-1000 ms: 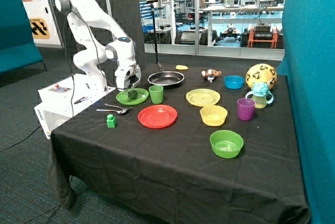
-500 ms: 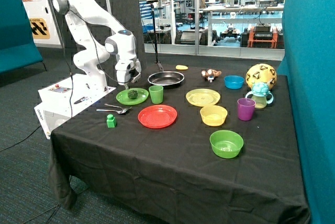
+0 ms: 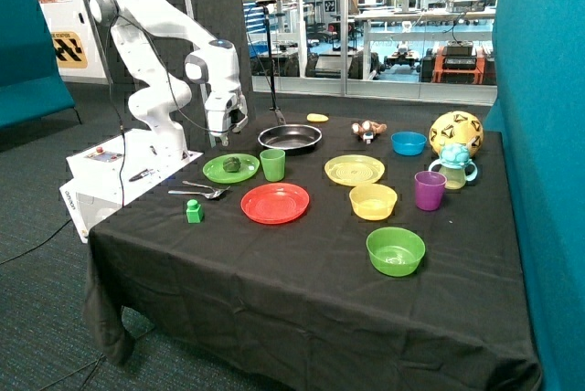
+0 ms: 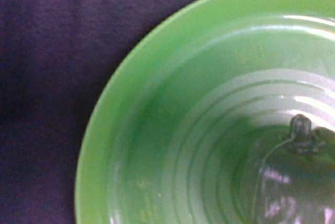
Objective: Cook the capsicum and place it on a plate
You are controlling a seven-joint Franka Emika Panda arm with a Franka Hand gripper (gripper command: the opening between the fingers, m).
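Capsicum (image 3: 232,164) sits on green plate (image 3: 216,172), pan (image 3: 290,137) at its 1 o'clock, so task looks done; hand (image 3: 223,140) hovers above w/ nothing in it, finger gap can't tell.

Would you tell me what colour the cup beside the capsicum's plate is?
Green; the cup shows best in the outside view.

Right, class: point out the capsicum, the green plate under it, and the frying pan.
capsicum (image 3: 232,164), outside view, middle of its dark lumpy body.
green plate (image 4: 131,130), wrist view, bare ridged inner surface near the rim.
frying pan (image 3: 289,137), outside view, centre of its dark base.
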